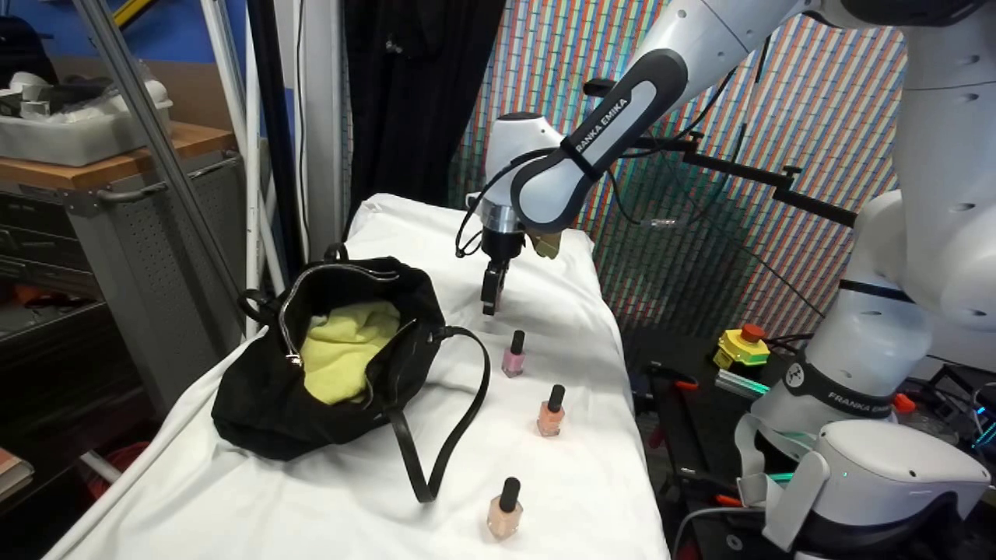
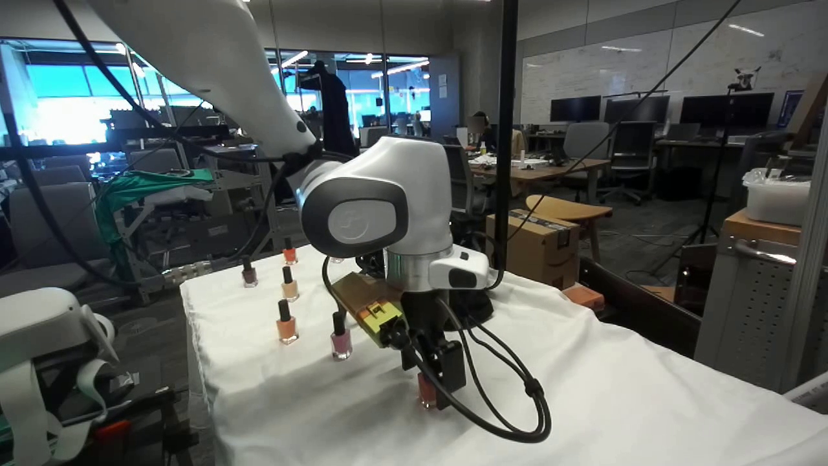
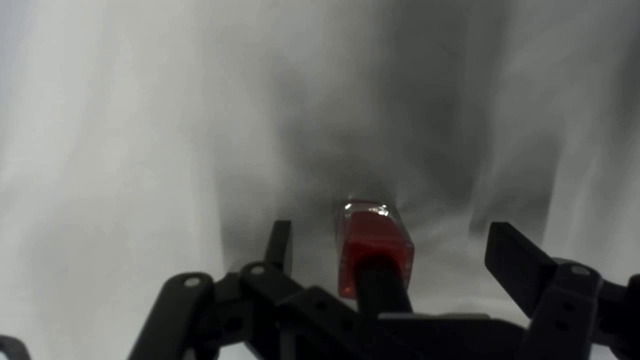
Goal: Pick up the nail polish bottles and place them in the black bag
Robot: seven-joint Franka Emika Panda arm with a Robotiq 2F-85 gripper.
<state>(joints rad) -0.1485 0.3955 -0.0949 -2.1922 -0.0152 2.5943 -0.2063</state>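
Gripper (image 3: 391, 250) sits spread wide around upright red bottle (image 3: 374, 240), gap both sides, likely lined up to grasp. In an exterior view, black bag (image 1: 261, 416) at left gapes, presumably for drop-ins; other bottles (image 1: 550, 421) stand right.

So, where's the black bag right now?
In an exterior view, the black bag sits left of centre on the white cloth, its long strap looping right toward the pink bottle.
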